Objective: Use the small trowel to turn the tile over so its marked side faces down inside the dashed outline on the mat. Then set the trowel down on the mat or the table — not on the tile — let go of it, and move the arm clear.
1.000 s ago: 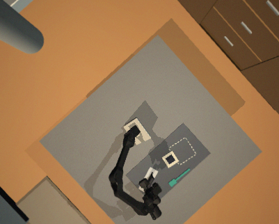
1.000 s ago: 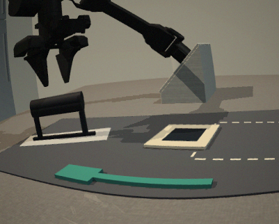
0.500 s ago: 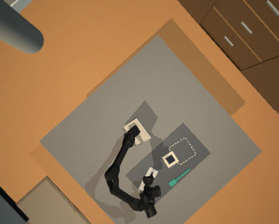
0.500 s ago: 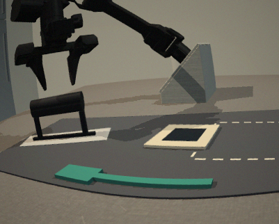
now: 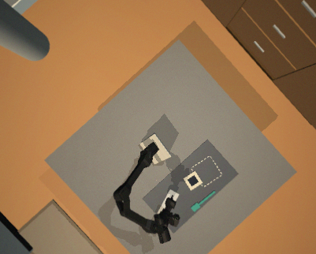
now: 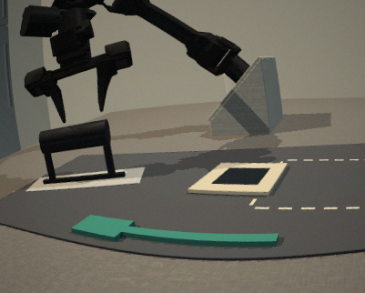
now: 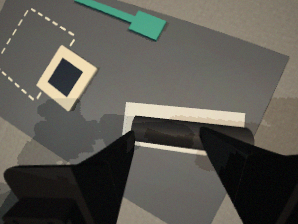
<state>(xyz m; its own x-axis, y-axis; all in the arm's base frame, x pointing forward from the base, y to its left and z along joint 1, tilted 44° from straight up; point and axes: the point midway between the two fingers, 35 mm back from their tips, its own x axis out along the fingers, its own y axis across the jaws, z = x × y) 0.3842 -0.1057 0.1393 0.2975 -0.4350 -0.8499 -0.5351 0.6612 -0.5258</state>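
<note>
The trowel has a black round handle (image 6: 75,137) (image 7: 170,137) on two posts above a thin pale blade (image 6: 135,175) (image 7: 185,111); it rests at one end of the dark mat (image 6: 169,214) (image 7: 225,75). My gripper (image 6: 83,116) is open and empty, just above the handle, its fingertips spaced along the handle's length. The cream tile (image 5: 193,180) (image 6: 241,176) (image 7: 65,76) lies flat, its dark square mark up. It sits mostly outside the dashed outline (image 5: 210,156) (image 6: 261,208), overlapping its near corner area.
A teal flat-headed stick (image 5: 202,200) (image 6: 206,237) (image 7: 147,25) lies on the mat along one long edge, near the tile. A grey wedge-shaped block (image 6: 271,95) stands behind the mat, carrying the arm's base. Brown drawers (image 5: 288,47) stand beyond the table.
</note>
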